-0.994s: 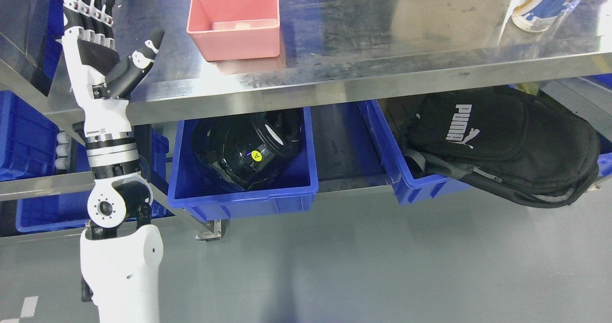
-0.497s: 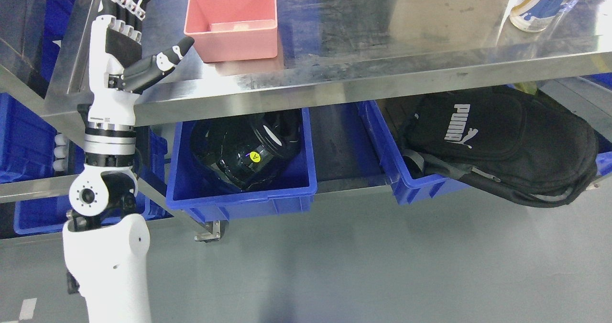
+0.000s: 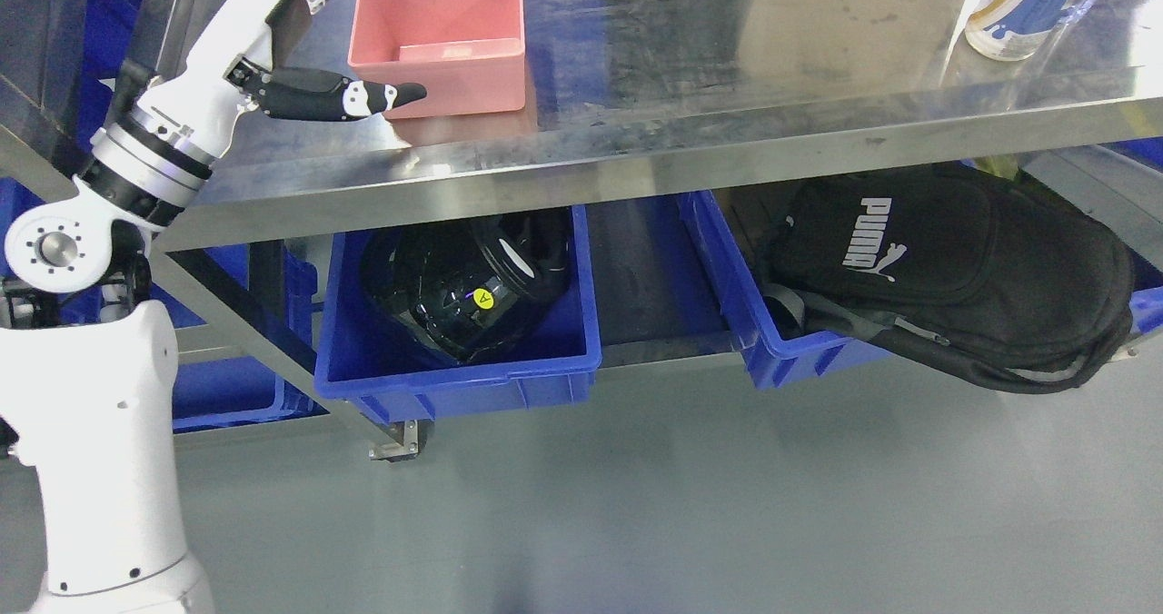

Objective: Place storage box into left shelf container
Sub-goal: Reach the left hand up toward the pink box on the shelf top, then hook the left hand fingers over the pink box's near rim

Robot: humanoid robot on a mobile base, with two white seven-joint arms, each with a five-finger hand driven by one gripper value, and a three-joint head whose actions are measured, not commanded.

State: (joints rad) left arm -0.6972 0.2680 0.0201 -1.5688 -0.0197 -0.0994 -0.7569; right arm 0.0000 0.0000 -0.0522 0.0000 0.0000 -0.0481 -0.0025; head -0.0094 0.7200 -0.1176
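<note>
Now the left robot hand (image 3: 309,46) reaches open-fingered around the pink rectangular plastic storage box (image 3: 441,40) on the steel counter (image 3: 727,96), thumb at its front wall.

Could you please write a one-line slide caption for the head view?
Left hand reaches the pink storage box on the steel table, above a blue bin.

Bright overhead light glares off the steel tabletop (image 3: 690,60) at upper right. Under it, my view turns shadowy but stays sharp.
</note>
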